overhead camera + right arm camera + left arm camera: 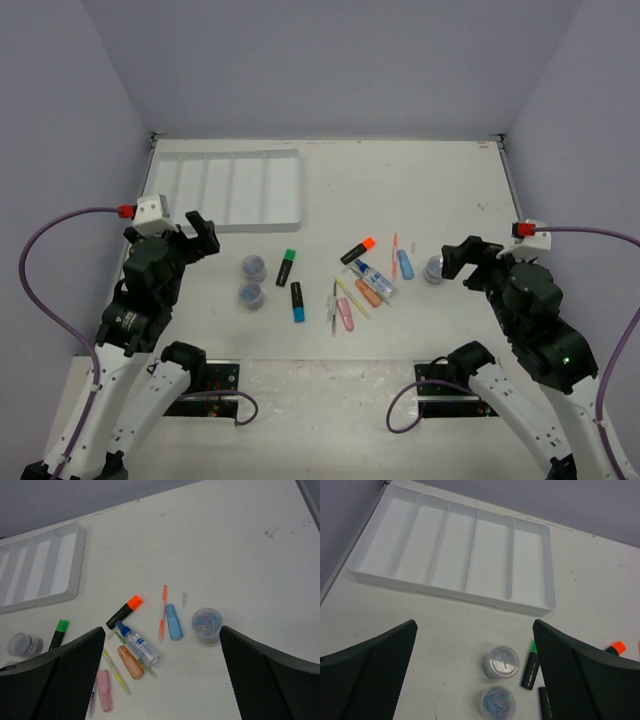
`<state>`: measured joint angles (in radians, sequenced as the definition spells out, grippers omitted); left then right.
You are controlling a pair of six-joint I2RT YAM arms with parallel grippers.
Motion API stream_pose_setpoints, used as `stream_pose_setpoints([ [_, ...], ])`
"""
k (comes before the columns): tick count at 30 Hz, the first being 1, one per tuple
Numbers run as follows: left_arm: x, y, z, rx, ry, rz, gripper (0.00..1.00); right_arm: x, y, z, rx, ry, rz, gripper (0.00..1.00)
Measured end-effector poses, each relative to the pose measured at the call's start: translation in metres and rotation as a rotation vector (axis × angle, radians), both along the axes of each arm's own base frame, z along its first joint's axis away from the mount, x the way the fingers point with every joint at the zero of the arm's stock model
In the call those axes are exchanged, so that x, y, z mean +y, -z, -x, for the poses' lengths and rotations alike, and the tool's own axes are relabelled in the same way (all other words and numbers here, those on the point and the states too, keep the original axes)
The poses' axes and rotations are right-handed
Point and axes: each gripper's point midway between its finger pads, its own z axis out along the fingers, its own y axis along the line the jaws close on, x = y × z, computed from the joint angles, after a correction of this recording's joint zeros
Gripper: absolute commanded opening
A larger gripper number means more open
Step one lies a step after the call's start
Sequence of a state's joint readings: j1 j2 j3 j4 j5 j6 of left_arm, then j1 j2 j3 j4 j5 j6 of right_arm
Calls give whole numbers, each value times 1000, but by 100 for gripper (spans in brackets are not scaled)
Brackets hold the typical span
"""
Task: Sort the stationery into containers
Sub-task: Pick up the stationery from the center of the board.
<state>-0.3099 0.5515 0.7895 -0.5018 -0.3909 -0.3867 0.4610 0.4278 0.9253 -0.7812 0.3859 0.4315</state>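
Observation:
The white five-compartment tray (225, 187) sits empty at the far left; it also shows in the left wrist view (450, 555). Two grey-blue pots (501, 661) (497, 702) and a green-capped highlighter (531, 666) lie below my open left gripper (474, 625). A blue-capped highlighter (297, 302) lies beside them. My open right gripper (162, 630) hovers near the third pot (206, 624); a blue eraser (173, 622), an orange pen (161, 614), the glue bottle (138, 644), an orange-capped highlighter (124, 611), an orange eraser (130, 662) and a pink eraser (104, 690) lie further left.
A thin yellow pen (352, 297) lies among the middle cluster. Grey walls close the table on the left, right and far sides. Bare table lies right of the tray (400, 190).

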Motion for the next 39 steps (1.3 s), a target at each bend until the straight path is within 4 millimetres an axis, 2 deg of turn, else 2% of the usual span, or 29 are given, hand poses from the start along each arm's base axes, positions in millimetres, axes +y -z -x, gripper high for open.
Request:
stream_pose_setpoints([
  [12, -4, 15, -9, 83, -27, 37, 100, -1, 7, -1, -28, 26, -50, 99],
  [17, -21, 15, -24, 129, 17, 74, 100, 5, 6, -1, -31, 2, -68, 99],
  [19, -38, 27, -43, 195, 66, 87, 100, 8, 6, -3, -30, -8, -72, 99],
  [22, -68, 71, -66, 364, 144, 89, 100, 13, 11, -6, -14, -27, -70, 99],
  [25, -90, 119, -69, 521, 178, 58, 100, 19, 17, -9, 14, -49, -62, 99],
  [27, -100, 139, -65, 587, 196, 32, 100, 21, 21, -10, 29, -57, -56, 99],
  [29, -103, 149, -63, 618, 196, 15, 100, 22, 24, -10, 38, -65, -52, 99],
  [34, -93, 159, -62, 632, 148, -17, 100, 23, 30, -10, 50, -72, -45, 99],
  [39, -89, 184, -48, 692, 148, -42, 97, 23, 32, -9, 52, -73, -44, 99],
])
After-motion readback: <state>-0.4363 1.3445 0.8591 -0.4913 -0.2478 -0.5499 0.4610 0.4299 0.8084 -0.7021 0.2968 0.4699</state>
